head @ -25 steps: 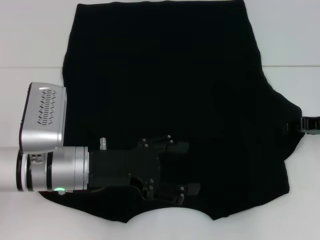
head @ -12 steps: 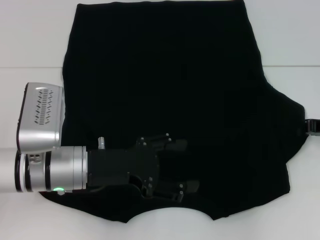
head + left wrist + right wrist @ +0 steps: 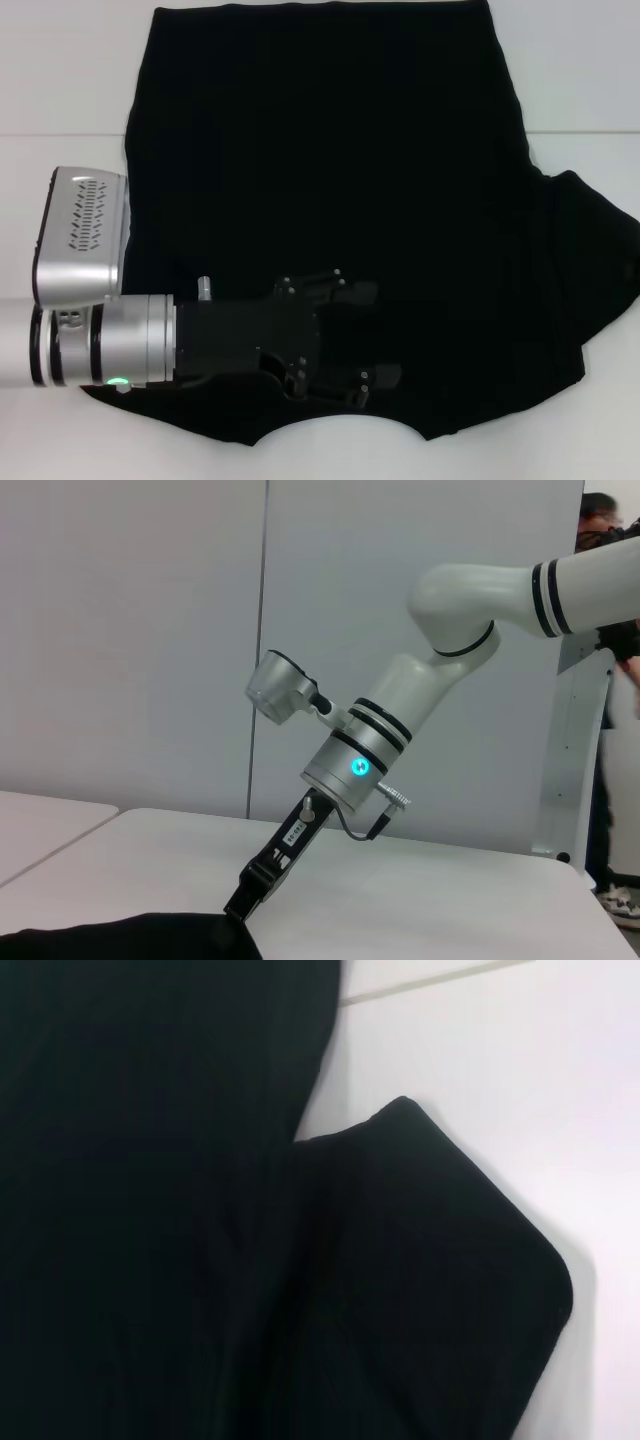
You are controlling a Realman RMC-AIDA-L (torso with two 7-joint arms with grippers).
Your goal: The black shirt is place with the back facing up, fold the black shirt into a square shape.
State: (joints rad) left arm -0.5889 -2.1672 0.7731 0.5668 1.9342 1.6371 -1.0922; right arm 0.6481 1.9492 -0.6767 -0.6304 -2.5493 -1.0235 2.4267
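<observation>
The black shirt [image 3: 330, 170] lies spread flat on the white table [image 3: 60, 70], its curved neckline at the near edge. My left gripper [image 3: 355, 335] is open and sits over the shirt just beyond the neckline, with nothing between its fingers. My right gripper [image 3: 245, 905] is out of the head view; the left wrist view shows its tip down on the edge of the black fabric [image 3: 130, 938]. The right sleeve [image 3: 595, 250] is stretched out to the table's right side. It also shows in the right wrist view [image 3: 430, 1280], lying flat.
The white table has a seam line [image 3: 60, 135] running across it. In the left wrist view a person [image 3: 612, 600] stands behind the right arm [image 3: 400, 710] by a grey wall.
The right sleeve has been drawn out to the right, and my right gripper has slid out of the head view. My left gripper has barely moved.
</observation>
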